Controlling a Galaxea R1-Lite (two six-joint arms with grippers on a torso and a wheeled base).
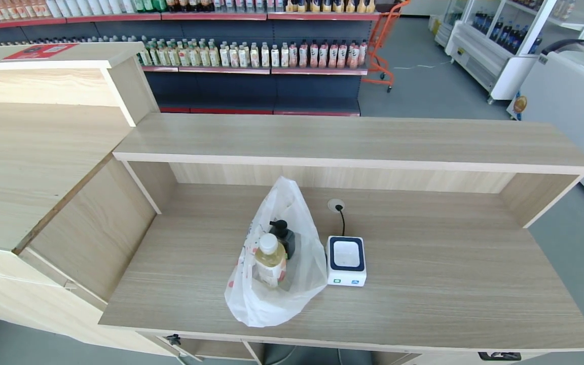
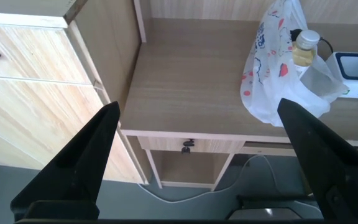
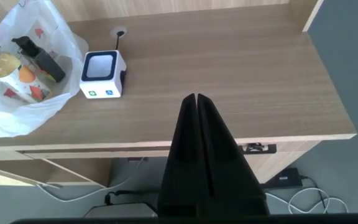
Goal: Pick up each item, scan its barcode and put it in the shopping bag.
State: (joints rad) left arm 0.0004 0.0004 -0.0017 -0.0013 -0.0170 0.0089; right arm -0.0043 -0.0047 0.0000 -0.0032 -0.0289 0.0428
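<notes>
Bag (image 1: 271, 301) of thin white plastic with red prints stands open on the bench (image 1: 449, 284), just beside the scanner (image 1: 346, 259), on its left side; whether the plastic touches the scanner I cannot tell. Inside the bag a bottle (image 1: 270, 261) with a white cap and yellowish drink stands upright, and a dark pump bottle (image 1: 283, 234) stands right behind it, farther from the robot. The scanner is a white box with a dark-framed window on top, and a black cable (image 1: 342, 222) goes from its back to a round hole (image 1: 336, 205) in the bench. The left pincer (image 2: 197, 103) is spread wide with nothing between its fingers and hangs before the bench's front edge, well to the left of the scanner. The right pincer (image 3: 196, 98) is pressed together, holding nothing, and hangs before the front edge, to the right of the scanner.
</notes>
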